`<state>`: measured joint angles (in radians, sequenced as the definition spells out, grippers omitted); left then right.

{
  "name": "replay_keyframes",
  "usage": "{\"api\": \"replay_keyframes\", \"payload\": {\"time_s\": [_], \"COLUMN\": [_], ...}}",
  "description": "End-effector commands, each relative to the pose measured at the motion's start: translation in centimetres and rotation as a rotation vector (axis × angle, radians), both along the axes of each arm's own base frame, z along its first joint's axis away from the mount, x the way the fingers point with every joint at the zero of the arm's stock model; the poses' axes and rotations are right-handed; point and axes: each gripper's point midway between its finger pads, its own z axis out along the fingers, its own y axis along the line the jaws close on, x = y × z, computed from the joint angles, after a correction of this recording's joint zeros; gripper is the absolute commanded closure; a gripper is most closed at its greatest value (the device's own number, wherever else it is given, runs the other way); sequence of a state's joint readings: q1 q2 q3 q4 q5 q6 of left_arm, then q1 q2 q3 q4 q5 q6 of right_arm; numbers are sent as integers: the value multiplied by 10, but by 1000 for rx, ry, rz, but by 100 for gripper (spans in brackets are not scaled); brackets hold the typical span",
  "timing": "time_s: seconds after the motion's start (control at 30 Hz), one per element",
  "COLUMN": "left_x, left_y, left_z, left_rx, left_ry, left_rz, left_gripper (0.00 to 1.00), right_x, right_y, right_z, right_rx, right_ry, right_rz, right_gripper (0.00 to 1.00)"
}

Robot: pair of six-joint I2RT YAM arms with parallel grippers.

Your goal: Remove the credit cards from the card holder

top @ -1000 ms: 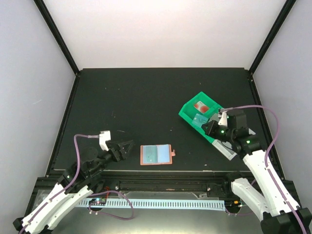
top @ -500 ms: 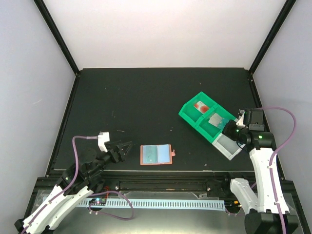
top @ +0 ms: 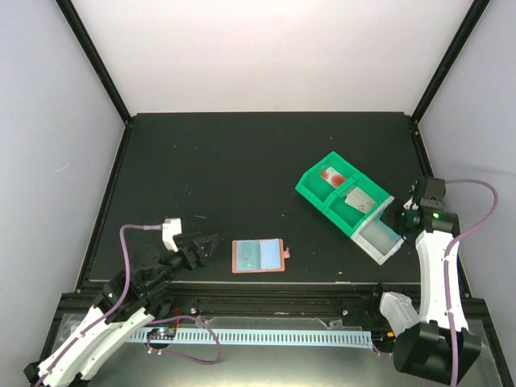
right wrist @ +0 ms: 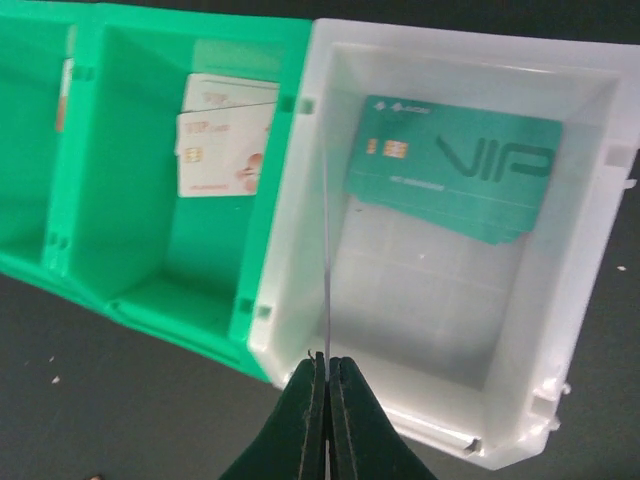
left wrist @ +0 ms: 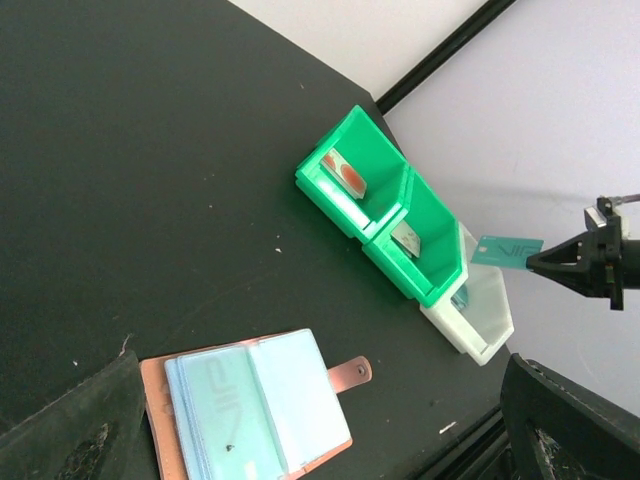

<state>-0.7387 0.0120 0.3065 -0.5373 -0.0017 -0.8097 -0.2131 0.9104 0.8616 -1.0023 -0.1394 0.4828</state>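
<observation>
Since the teal card (left wrist: 505, 250) looks thin, stiff and slick, an edge pinch suits it — the right hand (right wrist: 326, 362) grips it so beside the white bin (right wrist: 575, 300), the left hand (top: 208, 242) gapes empty near the card holder (top: 258, 255) on the bench (top: 242, 161).

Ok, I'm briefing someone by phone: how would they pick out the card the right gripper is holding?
Find the green bin on the right, then its white end compartment. Just beside it the right gripper is shut on a teal VIP card, held in the air; the other teal cards lie flat inside that compartment.
</observation>
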Motion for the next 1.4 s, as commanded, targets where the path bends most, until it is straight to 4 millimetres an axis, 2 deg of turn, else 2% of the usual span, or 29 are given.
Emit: {"api": "replay_keyframes", "payload": {"time_s": [0.0, 0.37, 0.8, 1.27, 1.37], "left_x": [-2, -5, -3, -1, 1], "left_y": [0, -2, -6, -6, -4], "left_z": [15, 19, 17, 16, 17], "left_rx": [-21, -28, -20, -10, -6], "left_ry": [-46, -58, -70, -69, -70], "left_rz": [-15, -32, -45, -37, -25], "left_gripper": [1, 1, 1, 1, 1], "right_x": [5, 15, 32, 41, 41], "right_y": [-19, -13, -27, -18, -22], "right_z": [-11, -46, -44, -45, -45], "right_rx": [-4, 104, 111, 164, 146], "right_ry": [23, 102, 97, 64, 77], "right_rz": [-54, -49, -34, 11, -1], "right_gripper": [99, 99, 99, 99, 99]}}
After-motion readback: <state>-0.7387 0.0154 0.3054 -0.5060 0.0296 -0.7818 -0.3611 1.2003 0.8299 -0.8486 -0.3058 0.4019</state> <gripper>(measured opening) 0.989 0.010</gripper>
